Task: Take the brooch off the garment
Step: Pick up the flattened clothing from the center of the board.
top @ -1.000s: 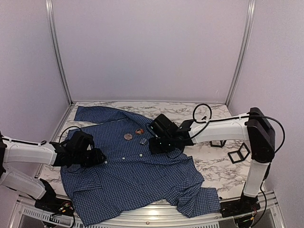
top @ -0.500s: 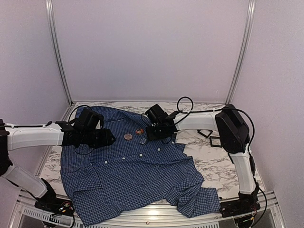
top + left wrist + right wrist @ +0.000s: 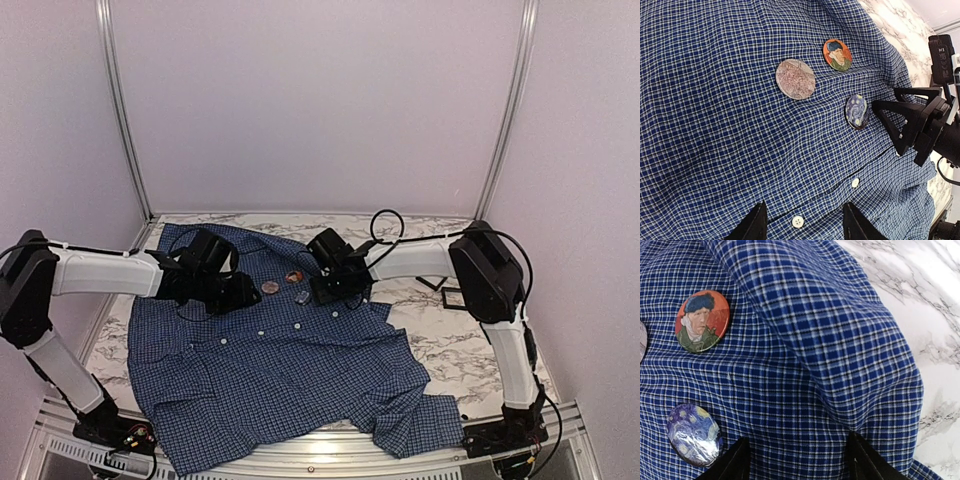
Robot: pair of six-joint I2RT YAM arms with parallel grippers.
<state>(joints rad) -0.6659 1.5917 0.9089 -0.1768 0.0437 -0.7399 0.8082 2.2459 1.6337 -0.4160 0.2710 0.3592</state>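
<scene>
The garment [image 3: 290, 360], a dark blue checked shirt, lies spread over the marble table. The brooch [image 3: 293, 276] is a small round orange pin with a portrait, fixed on the shirt's chest; the wrist views show it clearly [image 3: 837, 54] [image 3: 702, 320]. My left gripper [image 3: 243, 296] hovers open over the cloth just left of the pins, with only fabric and a white button between its fingers [image 3: 805, 225]. On the brooch's right side, my right gripper [image 3: 322, 290] is also open [image 3: 799, 455], with nothing but a ridge of cloth beneath it. Neither gripper touches the brooch.
Two more round pins sit beside the brooch: a pale pinkish one [image 3: 795, 79] and a blue starry one [image 3: 857, 111] [image 3: 694, 434]. A small black frame [image 3: 452, 298] lies on the table [image 3: 450, 350] right of the shirt. Metal rails border the table.
My left arm has swung up and right over the shirt toward the pins. The right gripper has shifted back and left beside the brooch, and its jaws have spread wider.
</scene>
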